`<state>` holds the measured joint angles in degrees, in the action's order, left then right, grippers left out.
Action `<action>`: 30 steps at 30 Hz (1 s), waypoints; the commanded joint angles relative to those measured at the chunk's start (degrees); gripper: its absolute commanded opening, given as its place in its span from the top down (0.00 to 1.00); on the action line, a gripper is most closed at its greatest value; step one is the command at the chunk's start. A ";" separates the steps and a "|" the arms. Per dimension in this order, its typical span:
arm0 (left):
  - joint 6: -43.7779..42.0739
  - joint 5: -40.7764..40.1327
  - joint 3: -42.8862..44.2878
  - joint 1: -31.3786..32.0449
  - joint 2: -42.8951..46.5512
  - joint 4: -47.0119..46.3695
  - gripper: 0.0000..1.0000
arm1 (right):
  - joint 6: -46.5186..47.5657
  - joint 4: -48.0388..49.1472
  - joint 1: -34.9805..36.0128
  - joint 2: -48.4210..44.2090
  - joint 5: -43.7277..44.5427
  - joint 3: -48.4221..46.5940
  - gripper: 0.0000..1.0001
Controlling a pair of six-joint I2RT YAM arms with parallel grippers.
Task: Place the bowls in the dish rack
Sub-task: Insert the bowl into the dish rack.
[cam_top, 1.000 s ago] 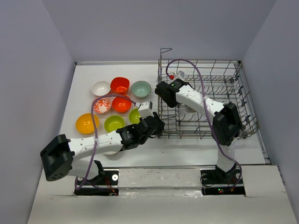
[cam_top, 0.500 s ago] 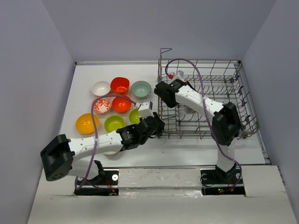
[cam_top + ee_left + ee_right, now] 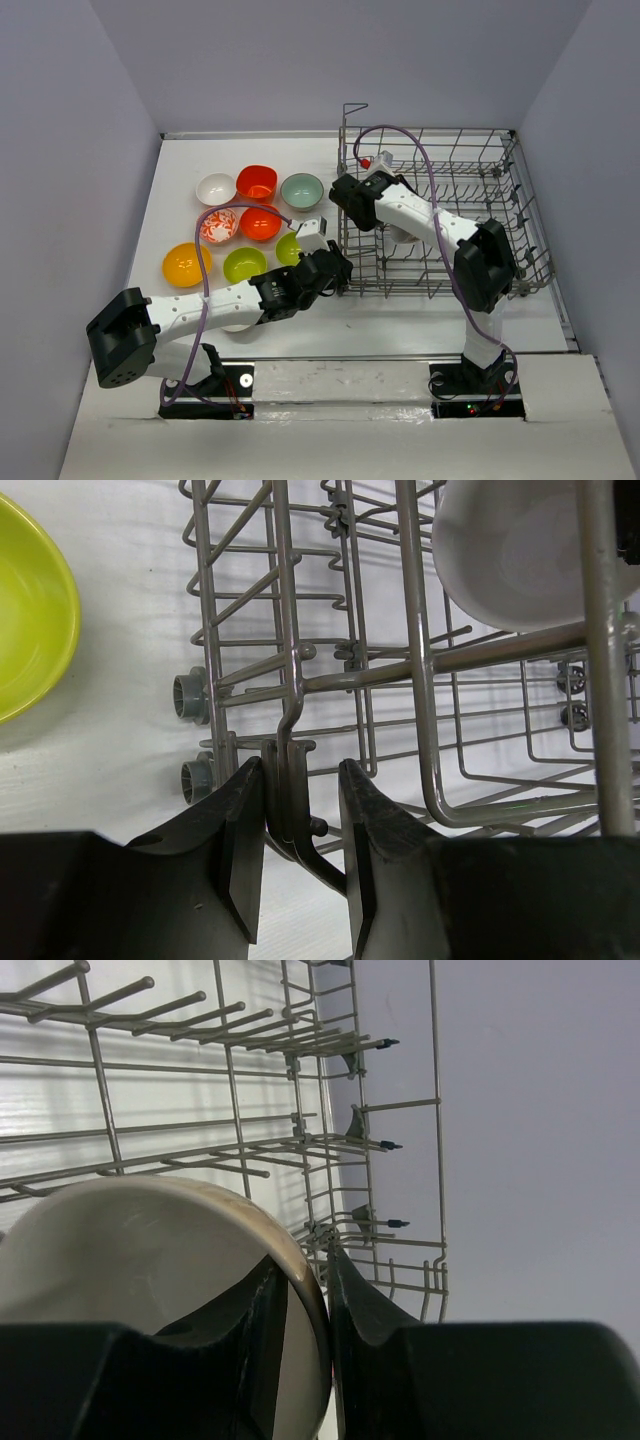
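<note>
The right gripper point(image 3: 305, 1330) has eased its clench on the white bowl's point(image 3: 130, 1260) rim inside the dish rack point(image 3: 470, 215) — now closing again — while the left gripper point(image 3: 300, 830) stays clamped on the rack's near-left wire, steadying it.

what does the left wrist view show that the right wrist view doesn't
Only the left wrist view shows a lime green bowl on the table, the rack's small wheels, and the left gripper with its jaws around a wire at the rack's edge. Only the right wrist view shows the right gripper with its jaws astride the rim of a white bowl, plus dark-tipped tines. Both show the dish rack and a white bowl inside it.
</note>
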<state>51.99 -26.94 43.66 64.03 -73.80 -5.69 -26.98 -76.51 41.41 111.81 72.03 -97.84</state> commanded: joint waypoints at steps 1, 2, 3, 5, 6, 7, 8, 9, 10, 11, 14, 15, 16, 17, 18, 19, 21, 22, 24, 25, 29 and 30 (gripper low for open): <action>-4.09 6.55 1.34 4.09 -0.03 -2.13 1.00 | -2.37 -3.12 0.16 2.71 3.47 3.45 0.79; -4.09 6.55 1.34 4.09 0.06 -2.13 1.00 | -2.29 -3.12 0.16 2.63 3.56 3.88 0.82; -4.09 6.64 1.43 4.09 0.06 -2.22 1.00 | -2.37 -3.12 0.16 2.54 3.73 4.15 0.89; -4.09 6.64 1.34 4.09 0.32 -2.22 1.00 | -2.55 -3.12 0.16 2.45 3.82 4.33 0.93; -4.09 6.55 1.08 4.17 0.32 -2.22 1.00 | -2.46 -3.12 0.16 2.36 4.17 4.59 0.95; -4.09 6.55 0.99 4.17 0.50 -2.22 1.00 | -2.37 -3.12 0.16 2.27 4.35 4.68 0.98; -4.09 6.46 0.82 4.09 0.67 -2.22 1.00 | -2.46 -3.12 0.16 2.19 4.35 4.77 0.98; -4.09 6.55 0.64 4.09 0.76 -2.13 1.00 | -2.46 -3.12 0.16 2.10 4.52 4.85 0.98; -4.09 6.46 0.55 4.09 0.94 -2.13 1.00 | -2.37 -3.12 0.16 1.84 4.61 4.94 0.98; -4.00 6.46 0.38 4.09 1.11 -2.04 1.00 | -2.37 -3.12 0.16 1.66 4.52 5.03 0.98; -4.00 6.46 0.20 4.17 1.20 -2.13 1.00 | -2.37 -3.12 0.16 0.96 4.79 5.29 0.99; -4.00 6.46 0.29 4.09 1.20 -2.13 1.00 | -2.29 -2.94 0.16 0.52 4.87 5.47 0.99; -4.00 6.46 0.29 4.17 1.20 -2.13 1.00 | -1.50 -2.33 0.16 0.08 5.14 6.17 0.99; -4.00 6.46 0.29 4.09 1.12 -2.04 1.00 | -1.06 -1.89 0.16 -0.45 5.31 6.61 0.99; -4.00 6.55 0.29 4.17 1.11 -2.04 1.00 | -0.62 -1.54 0.16 -1.50 5.31 6.87 0.99; -4.00 6.55 0.29 4.09 1.11 -2.13 1.00 | -0.35 -1.54 0.16 -1.85 5.40 7.14 0.99; -4.00 6.55 0.37 4.09 1.03 -2.22 1.00 | 0.35 -0.66 0.16 -2.82 5.49 8.19 0.99; -4.00 6.64 0.37 4.09 0.94 -2.13 1.00 | 0.35 -0.57 0.16 -3.09 5.75 8.46 0.99; -4.09 6.64 0.37 4.09 0.94 -2.13 1.00 | 0.44 -0.39 0.16 -3.61 5.75 8.90 0.99; -4.00 6.55 0.37 4.17 0.94 -2.13 1.00 | 0.70 -0.39 0.16 -4.14 5.84 8.98 0.98; -3.91 6.55 0.20 4.09 0.76 -2.13 1.00 | 1.23 -0.05 0.16 -5.20 6.72 8.89 0.98; -3.91 6.64 0.20 4.09 0.76 -2.13 1.00 | 1.49 0.22 0.16 -5.37 6.81 9.25 0.98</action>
<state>52.47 -26.61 43.66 64.93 -73.80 -5.76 -25.21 -73.69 42.13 106.78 72.25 -90.94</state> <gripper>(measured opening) 0.390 0.196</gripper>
